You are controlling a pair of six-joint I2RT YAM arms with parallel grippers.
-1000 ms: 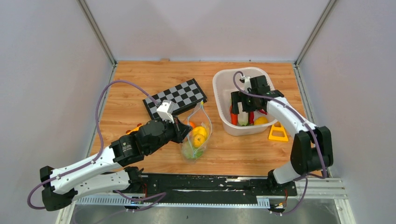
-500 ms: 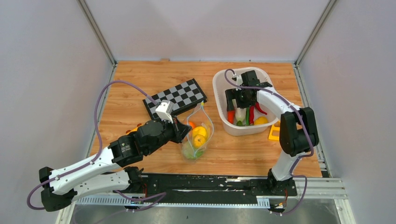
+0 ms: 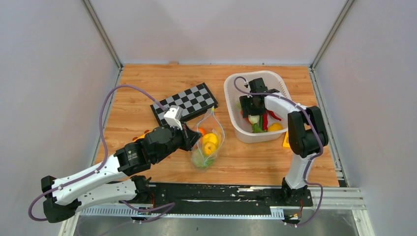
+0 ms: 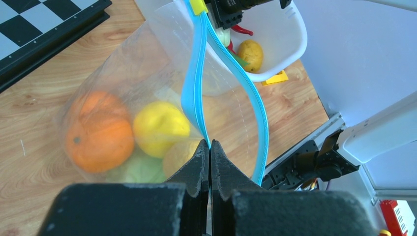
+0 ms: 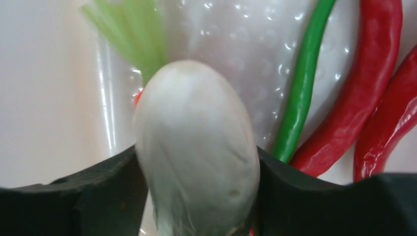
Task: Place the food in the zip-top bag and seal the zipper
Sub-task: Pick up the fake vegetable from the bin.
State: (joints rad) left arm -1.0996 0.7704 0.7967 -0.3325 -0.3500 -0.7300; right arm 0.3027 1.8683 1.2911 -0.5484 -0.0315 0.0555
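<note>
Left arm (image 3: 98, 173) reaches high from the near-left corner of the bench (image 3: 147, 81), left pincer (image 4: 210, 147) clamped tight on the zipper (image 4: 193, 78). Right arm (image 3: 301, 125) folds toward the far-right corner, right pincer (image 5: 196, 157) gripping the white radish (image 5: 196, 118).

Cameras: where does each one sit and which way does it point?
Top external: above and behind the robot, looking down on table, zip-top bag and white basket; left arm and right arm show.
Left wrist: on the left arm, looking past left claw, shut on the zipper.
Right wrist: on the right arm over the basket; right claw grips the white radish.
Shared: top and left wrist both show bag, basket.
</note>
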